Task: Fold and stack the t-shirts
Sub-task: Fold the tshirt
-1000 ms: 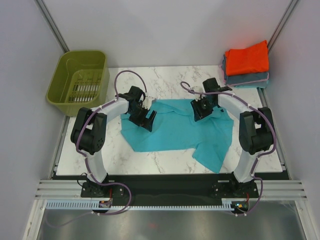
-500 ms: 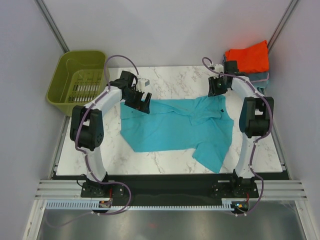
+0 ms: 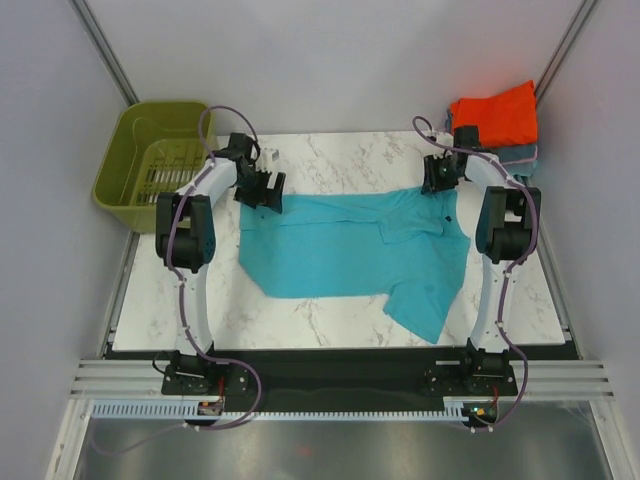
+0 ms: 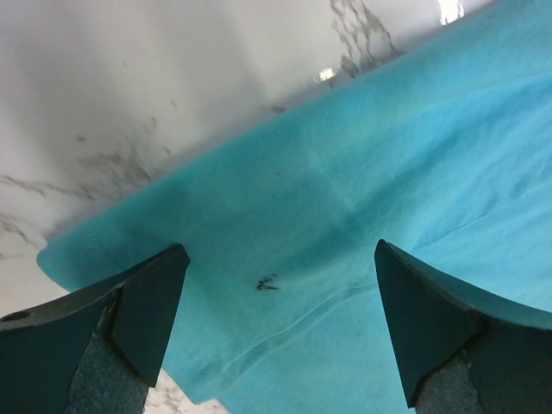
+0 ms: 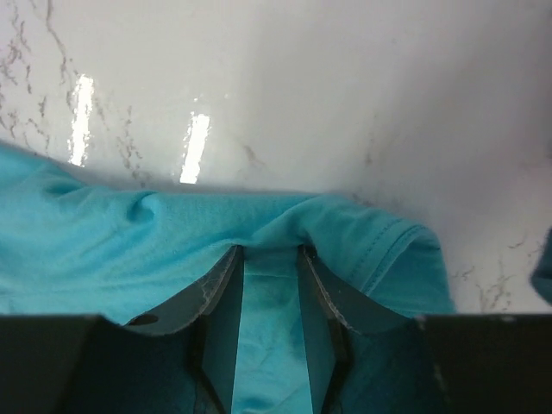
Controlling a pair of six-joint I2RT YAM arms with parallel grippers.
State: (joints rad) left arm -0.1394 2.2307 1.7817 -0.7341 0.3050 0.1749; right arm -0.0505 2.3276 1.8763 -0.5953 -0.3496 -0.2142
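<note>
The right claw [image 5: 268,254] is clenched on a raised fold of the teal short-sleeved cloth t-shirt [image 3: 350,245], with the cloth pinched between its two dark fingers at the shirt's 1 o'clock corner. The left claw [image 4: 278,259] is released, its fingers spread wide over the shirt's 11 o'clock corner, where a small dark mark shows on the cloth between them. I cannot tell whether the fingertips touch the cloth. The shirt lies spread across the middle of the white marble-patterned table [image 3: 340,155], with one part trailing toward 5 o'clock. At 1 o'clock from the right claw, a bright orange-red folded t-shirt [image 3: 495,115] rests on a grey-blue folded t-shirt [image 3: 520,153]. At 10 o'clock from the left claw, an olive-green slotted plastic basket [image 3: 160,150] stands just beside the table.
</note>
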